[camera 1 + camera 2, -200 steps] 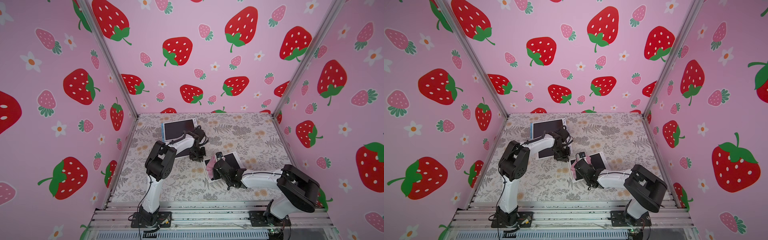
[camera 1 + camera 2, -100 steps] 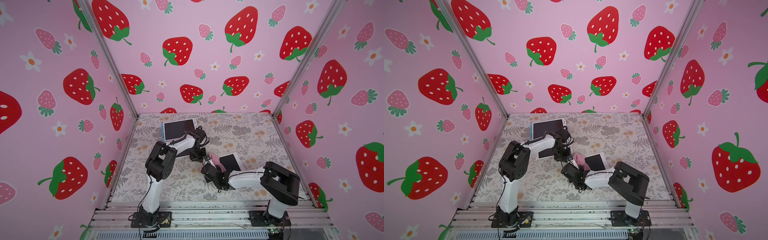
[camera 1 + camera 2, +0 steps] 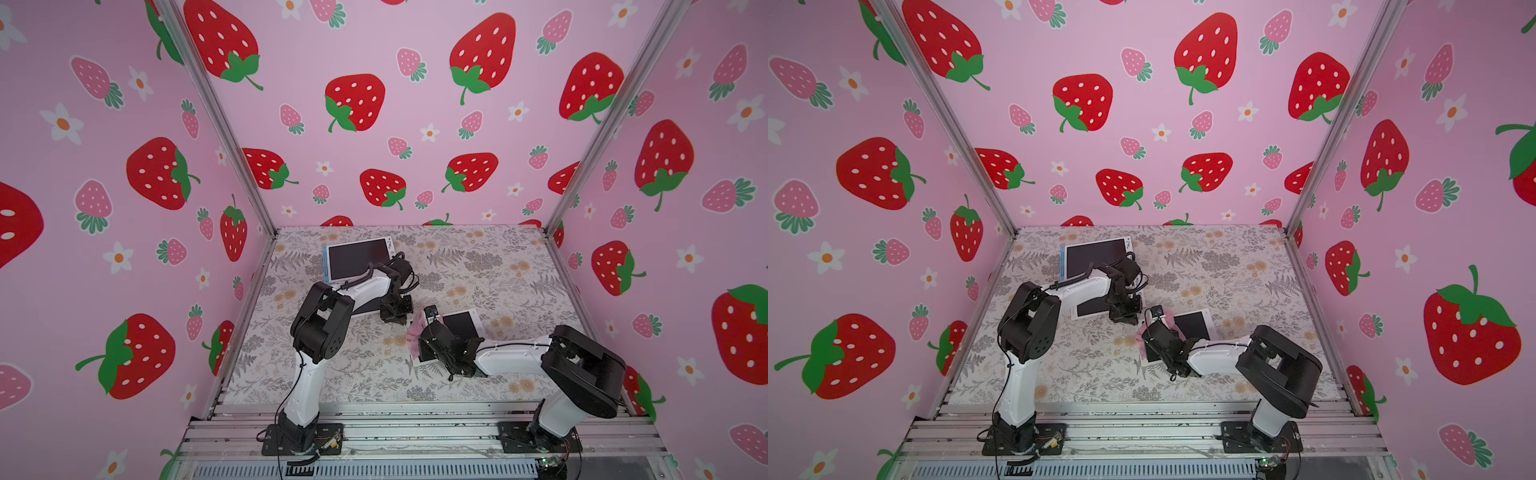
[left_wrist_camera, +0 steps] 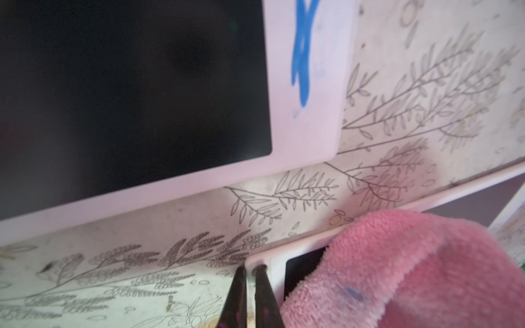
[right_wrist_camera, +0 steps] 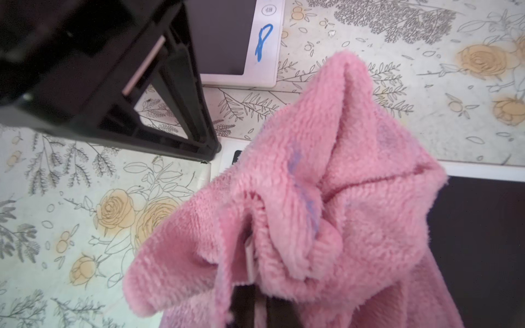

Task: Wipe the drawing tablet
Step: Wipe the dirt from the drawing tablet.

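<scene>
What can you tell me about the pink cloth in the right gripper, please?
The pink cloth is fluffy, fleece-like fabric, bunched into loose folds with a stitched hem showing and faint bluish-purple smears on the pile. The shut right gripper pinches it, mostly hidden beneath. It drapes over the corner of the near drawing tablet, covering part of its dark screen and white frame.
</scene>
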